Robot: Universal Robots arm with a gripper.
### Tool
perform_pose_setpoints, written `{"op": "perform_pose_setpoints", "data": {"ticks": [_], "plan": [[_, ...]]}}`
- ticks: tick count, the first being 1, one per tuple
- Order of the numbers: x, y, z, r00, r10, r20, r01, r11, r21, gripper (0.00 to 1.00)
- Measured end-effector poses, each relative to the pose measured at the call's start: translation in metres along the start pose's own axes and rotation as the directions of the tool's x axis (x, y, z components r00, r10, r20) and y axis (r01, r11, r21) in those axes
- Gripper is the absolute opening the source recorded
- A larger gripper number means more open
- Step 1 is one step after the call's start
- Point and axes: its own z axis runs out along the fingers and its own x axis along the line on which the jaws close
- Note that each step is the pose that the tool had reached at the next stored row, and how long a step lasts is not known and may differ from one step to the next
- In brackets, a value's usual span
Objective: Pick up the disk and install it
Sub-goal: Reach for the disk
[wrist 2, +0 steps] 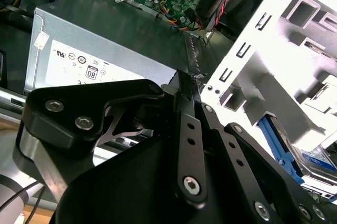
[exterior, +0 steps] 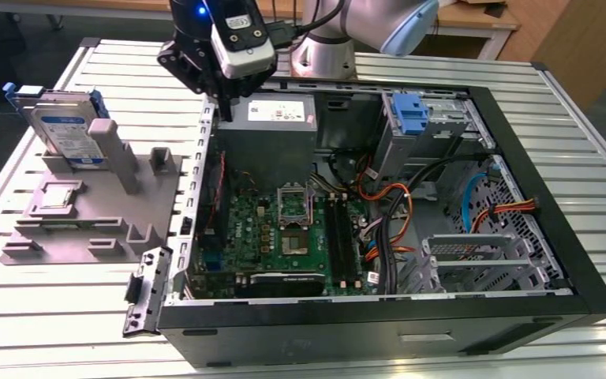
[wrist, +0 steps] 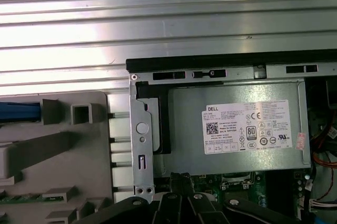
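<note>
A ribbed silver metal surface point(exterior: 29, 316) carries an open black computer case point(exterior: 387, 339) and, on the exterior view's left, a grey plastic fixture point(exterior: 103, 213). The silver rectangular disk point(exterior: 66, 130) stands upright in that fixture in its blue frame — well apart from the jaws, which are pressed together and empty above the case edge nearest the fixture, beside the grey power supply box point(exterior: 266, 142).

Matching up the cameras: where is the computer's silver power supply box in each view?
Exterior view: power supply at the case's far wall, beside the gripper.
Second wrist view: just beyond the gripper.
First wrist view: beyond the gripper, label facing camera.
Shared landmark: the gripper.
</note>
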Motion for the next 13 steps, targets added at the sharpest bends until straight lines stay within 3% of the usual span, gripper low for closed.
{"op": "perform_pose_setpoints", "data": {"ticks": [13], "plan": [[0.0050,0.0000,-0.0055,1.0000,0.000,0.0035,0.000,1.0000,-0.0001,0.10]]}}
